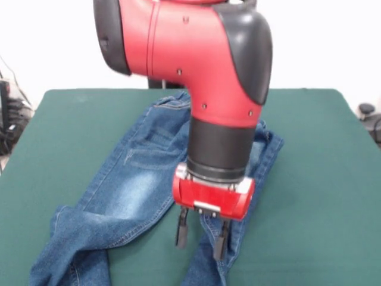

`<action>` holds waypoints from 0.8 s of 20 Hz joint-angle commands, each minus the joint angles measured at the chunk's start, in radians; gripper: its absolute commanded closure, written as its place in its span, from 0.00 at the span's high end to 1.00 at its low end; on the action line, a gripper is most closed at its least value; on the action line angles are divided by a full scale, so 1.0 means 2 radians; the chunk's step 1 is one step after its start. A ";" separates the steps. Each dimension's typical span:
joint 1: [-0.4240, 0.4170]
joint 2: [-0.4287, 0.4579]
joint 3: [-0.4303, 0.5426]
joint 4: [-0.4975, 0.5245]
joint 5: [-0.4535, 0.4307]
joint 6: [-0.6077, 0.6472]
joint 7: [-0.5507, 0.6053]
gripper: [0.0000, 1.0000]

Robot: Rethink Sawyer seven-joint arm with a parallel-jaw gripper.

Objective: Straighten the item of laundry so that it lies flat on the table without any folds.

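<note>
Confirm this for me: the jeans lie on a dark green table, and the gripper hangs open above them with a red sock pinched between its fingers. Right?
Wrong on one point: there is no sock. In the front view the gripper hangs open above the jeans on the dark green table, and its two black fingers hold nothing; only denim and green tabletop show in the gap between them.

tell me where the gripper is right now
In the front view the gripper hangs open low and just right of centre, above the lower part of the jeans' right-hand leg, on the green table.
</note>
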 commanded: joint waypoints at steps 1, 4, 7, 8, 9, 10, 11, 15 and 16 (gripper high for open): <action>0.010 0.041 0.032 -0.028 0.013 -0.004 0.055 1.00; 0.006 0.042 0.038 -0.030 0.013 -0.001 0.049 1.00; 0.005 0.040 0.042 -0.025 0.013 -0.002 0.047 1.00; 0.003 0.037 0.045 -0.021 0.013 -0.002 0.046 1.00; 0.005 0.034 0.043 -0.020 0.013 0.002 0.047 1.00; 0.006 0.030 0.042 -0.019 0.014 0.010 0.046 1.00; 0.007 0.025 0.040 -0.018 0.015 0.016 0.046 1.00; 0.008 0.007 0.040 -0.009 0.020 0.040 0.043 1.00; 0.008 0.002 0.039 -0.007 0.021 0.046 0.044 1.00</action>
